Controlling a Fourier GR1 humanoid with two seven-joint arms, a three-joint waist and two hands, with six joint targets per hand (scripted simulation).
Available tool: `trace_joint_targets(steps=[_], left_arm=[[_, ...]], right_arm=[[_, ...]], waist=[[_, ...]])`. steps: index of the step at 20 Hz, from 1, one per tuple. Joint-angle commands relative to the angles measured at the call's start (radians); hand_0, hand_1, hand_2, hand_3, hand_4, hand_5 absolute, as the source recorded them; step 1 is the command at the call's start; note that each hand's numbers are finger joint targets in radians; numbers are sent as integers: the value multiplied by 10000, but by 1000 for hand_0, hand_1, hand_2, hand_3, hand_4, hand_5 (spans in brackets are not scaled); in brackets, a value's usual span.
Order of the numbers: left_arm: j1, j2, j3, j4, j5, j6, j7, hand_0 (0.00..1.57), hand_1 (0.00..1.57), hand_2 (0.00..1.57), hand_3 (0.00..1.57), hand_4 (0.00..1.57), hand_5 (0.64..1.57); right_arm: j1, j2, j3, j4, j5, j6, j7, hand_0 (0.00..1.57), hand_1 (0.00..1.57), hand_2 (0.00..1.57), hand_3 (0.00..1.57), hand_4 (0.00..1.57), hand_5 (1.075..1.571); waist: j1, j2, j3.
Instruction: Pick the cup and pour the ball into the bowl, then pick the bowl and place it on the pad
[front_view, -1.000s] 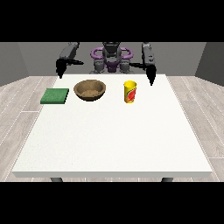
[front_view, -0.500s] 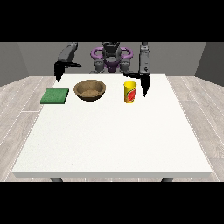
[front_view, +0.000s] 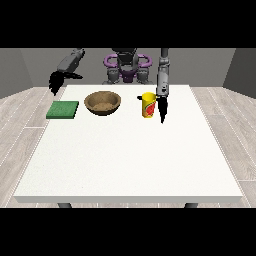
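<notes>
Yellow cup (front_view: 148, 105), just beside hand (front_view: 162, 111)

Table (front_view: 125, 160): white, rect., flat top. Surface runs under the hand at the view's right (front_view: 162, 109) and extends well twd camera from it, also to both sides.
Legs: two dark stubs visible under near edge, one (front_view: 64, 205) far below-left of that hand, other (front_view: 190, 205) far below-right.
Floor (front_view: 20, 125): pale wood planks, seen either side of table, well apart from hand.
Walls (front_view: 20, 65): plain grey, behind and above hand level.
</notes>
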Motion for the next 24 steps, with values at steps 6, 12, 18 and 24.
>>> trace_joint_targets(steps=[6, 12, 18, 24], left_arm=[[-367, 404, 266, 624, -996, 2721, -761, 1283, 1283, 1571, 1571, 924, 1570], [161, 577, 196, 161, -1504, 3730, -257, 1317, 1317, 1571, 1571, 1055, 1540], [306, 1034, -1462, -526, -3766, 5071, 2223, 1341, 1341, 1571, 1571, 1022, 1535], [127, 872, -3488, -6, -7090, 6580, 4861, 1351, 1351, 1571, 1571, 993, 1554]], right_arm=[[-335, -168, -2, -395, 51, 18, -271, 0, 0, 221, 386, 0, 1569], [-633, -775, -238, -526, -568, 646, 441, 0, 0, 0, 343, 0, 1570], [-287, -546, -174, 1254, -186, 634, 139, 0, 0, 0, 422, 0, 1570], [-114, -472, -46, 2397, 78, 634, 307, 0, 0, 289, 312, 299, 1567]], waist=[[-830, 956, 14], [-1276, 992, 4], [-735, -1078, 44], [-576, -2596, 80]])
